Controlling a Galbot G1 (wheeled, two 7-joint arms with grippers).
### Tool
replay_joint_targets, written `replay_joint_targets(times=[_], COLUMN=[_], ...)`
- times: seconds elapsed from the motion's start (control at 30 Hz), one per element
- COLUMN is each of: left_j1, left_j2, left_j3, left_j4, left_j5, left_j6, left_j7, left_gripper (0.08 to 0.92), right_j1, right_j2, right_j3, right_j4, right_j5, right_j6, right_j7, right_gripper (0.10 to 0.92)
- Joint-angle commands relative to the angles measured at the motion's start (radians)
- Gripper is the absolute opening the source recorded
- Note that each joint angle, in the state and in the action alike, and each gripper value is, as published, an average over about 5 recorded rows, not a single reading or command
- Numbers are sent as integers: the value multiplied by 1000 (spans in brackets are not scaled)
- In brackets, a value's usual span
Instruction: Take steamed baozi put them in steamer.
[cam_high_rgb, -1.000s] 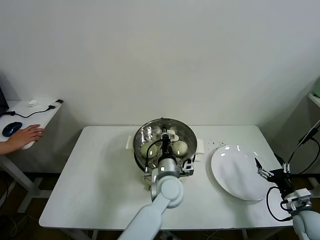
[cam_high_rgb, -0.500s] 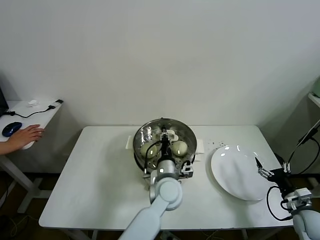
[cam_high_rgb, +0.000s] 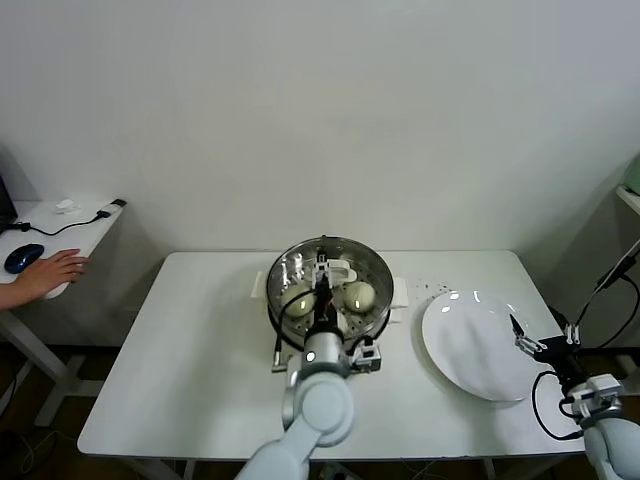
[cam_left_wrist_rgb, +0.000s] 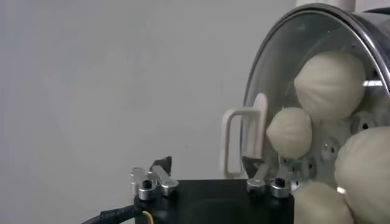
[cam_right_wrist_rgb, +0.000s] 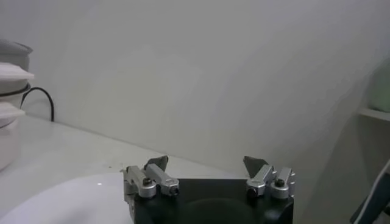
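nearest the camera, the robot's left gripper (cam_high_rgb: 322, 283) hangs over the round shiny stainless-steel steamer (cam_high_rgb: 284, 268) at the middle of the white rectangular table (cam_high_rgb: 190, 370), its jaws spread wide and holding nothing. four small cream-white dough baozi (cam_left_wrist_rgb: 329, 84) sit apart on the perforated tray inside, pleated tops pointing up; being round, they show no long axis. the likely risk is a finger catching the clear lid's handle as the arm lifts away, shifting the lid over the buns. off to the right, the right gripper (cam_high_rgb: 531, 343) waits at the right edge of the flat white round plate (cam_high_rgb: 465, 345), jaws wide and empty. farther left, a person's hand (cam_high_rgb: 48, 272) rests on a side desk.
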Motion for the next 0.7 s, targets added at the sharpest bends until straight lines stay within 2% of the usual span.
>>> replay_joint_targets(times=[0.03,0.2,0.3,0.37,0.53,0.7], left_j1=[179,249,284,314,420,534], left_j2=[121,184,196,192,148,89], left_j3=[-62,-199,-336,-437,-652,-783], left_j4=[-296,-371,-380,-386,-384,-372], left_j5=[-167,-439,-669,-837,-1181,-1478], left_j6=[-13,-95,-211,-293,-477,-614], left_j7=[-94,-270,-383,-428,-443,-453], left_gripper=[778,821,822,823,823,823], right_j1=[-1,-5,-8,-11,-15,-26], right_j2=[-2,5,21,30,52,77], right_j3=[-6,-11,-15,-18,-25,-23], right_j4=[29,59,81,92,111,133], right_j5=[-41,-69,-57,-61,-70,-73], right_j6=[-52,-75,-82,-81,-67,-57], right_j7=[39,43,47,53,63,65], right_gripper=[823,823,823,823,823,823])
